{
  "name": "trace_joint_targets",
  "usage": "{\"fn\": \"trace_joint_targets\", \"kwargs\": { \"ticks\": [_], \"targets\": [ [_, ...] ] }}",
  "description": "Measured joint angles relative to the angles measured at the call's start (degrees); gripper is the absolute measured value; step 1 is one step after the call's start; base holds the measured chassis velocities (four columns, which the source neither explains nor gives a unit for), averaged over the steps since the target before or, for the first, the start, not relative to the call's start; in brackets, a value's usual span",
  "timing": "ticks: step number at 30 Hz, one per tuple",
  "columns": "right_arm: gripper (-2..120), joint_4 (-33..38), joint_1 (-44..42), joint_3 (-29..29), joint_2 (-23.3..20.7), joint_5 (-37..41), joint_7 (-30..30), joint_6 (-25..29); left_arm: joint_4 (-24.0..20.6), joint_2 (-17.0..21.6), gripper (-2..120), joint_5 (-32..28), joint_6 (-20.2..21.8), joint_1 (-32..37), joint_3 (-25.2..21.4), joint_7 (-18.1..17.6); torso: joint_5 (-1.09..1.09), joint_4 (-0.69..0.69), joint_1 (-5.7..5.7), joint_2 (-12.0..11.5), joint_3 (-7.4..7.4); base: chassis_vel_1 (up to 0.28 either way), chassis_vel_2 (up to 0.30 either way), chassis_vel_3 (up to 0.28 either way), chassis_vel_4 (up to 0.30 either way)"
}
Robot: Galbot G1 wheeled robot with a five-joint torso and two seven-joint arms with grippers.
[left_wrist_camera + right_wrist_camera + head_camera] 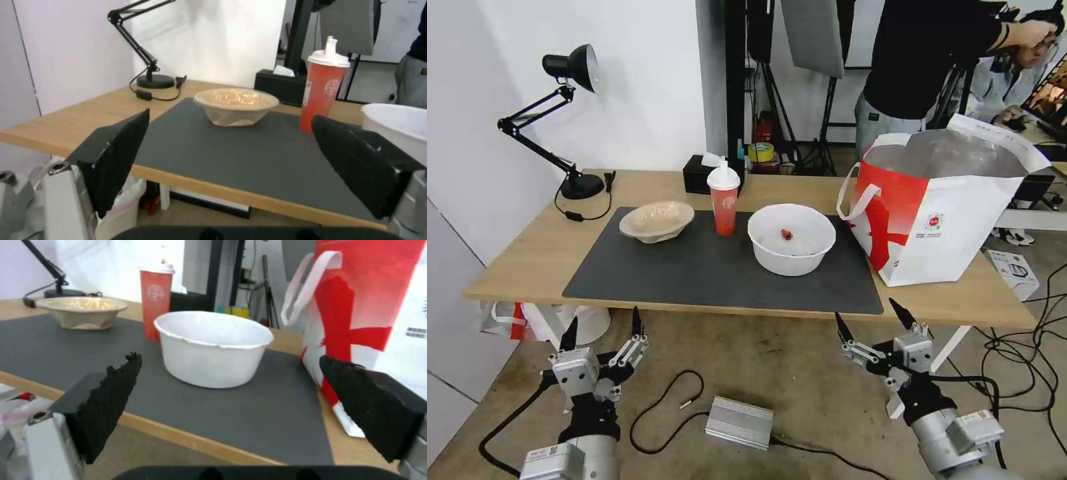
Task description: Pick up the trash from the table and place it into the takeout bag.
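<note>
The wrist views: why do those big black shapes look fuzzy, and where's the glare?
Left wrist view: the left gripper's black fingers sit close to the lens, soft-edged; right wrist view likewise. Head view: the red-and-white takeout bag's silver foil lining shines.

Even, bright indoor light falls from above, leaving only soft, short shadows on the dark grey mat [720, 273] beneath the large round white bowl [792, 239]. The silver foil lining of the red-and-white takeout bag [940, 220] catches a dull sheen. Both wrist views are softly blurred.
</note>
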Motion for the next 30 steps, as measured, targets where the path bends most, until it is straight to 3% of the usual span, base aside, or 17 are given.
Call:
{"fn": "trace_joint_targets", "kwargs": {
  "ticks": [11, 30],
  "targets": [
    [100, 0.4, 1.1, 0.0, -1.0, 1.8, -1.5, 0.0, 0.0, 0.0, 96, 0.0, 0.0, 0.0, 0.2, 0.0, 0.00, 0.00, 0.00, 0.0, 0.00, 0.000, 0.000, 0.000, 0.000],
    [100, 0.8, 5.9, 0.4, -8.0, 12.6, -6.0, 0.3, 0.0, -0.4, 96, 0.1, -0.2, 0.3, 0.6, 0.0, 0.00, 0.00, 0.00, 0.0, 0.00, 0.000, 0.000, 0.000, 0.000]
  ]
}}
